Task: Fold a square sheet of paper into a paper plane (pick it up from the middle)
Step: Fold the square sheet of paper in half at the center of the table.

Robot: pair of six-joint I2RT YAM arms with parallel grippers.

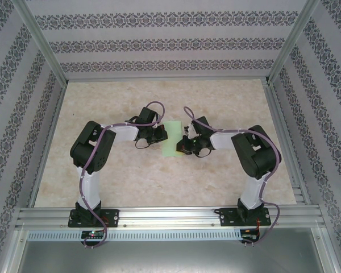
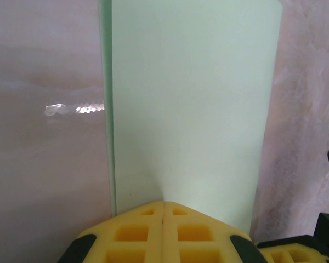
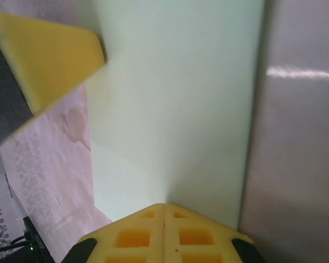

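Note:
The square sheet of paper [image 1: 172,139] is pale green and lies flat on the table between the two arms, doubled into a tall rectangle. In the left wrist view a second layer edge runs down the left side of the sheet [image 2: 192,98]. My left gripper [image 1: 162,136] is shut, and its yellow tips [image 2: 163,204] rest on the sheet's near edge. My right gripper [image 1: 183,143] is shut too, tips [image 3: 164,206] down on the sheet [image 3: 175,98] from the opposite side. A left finger [image 3: 44,55] touches the sheet's left edge in the right wrist view. The paper plane is not yet finished.
The beige marbled tabletop [image 1: 131,176] spreads around the sheet, with aluminium rails [image 1: 159,216] along the near edge and patterned walls [image 1: 159,45] on three sides. Part of the right gripper [image 2: 296,253] sits close beside the left one.

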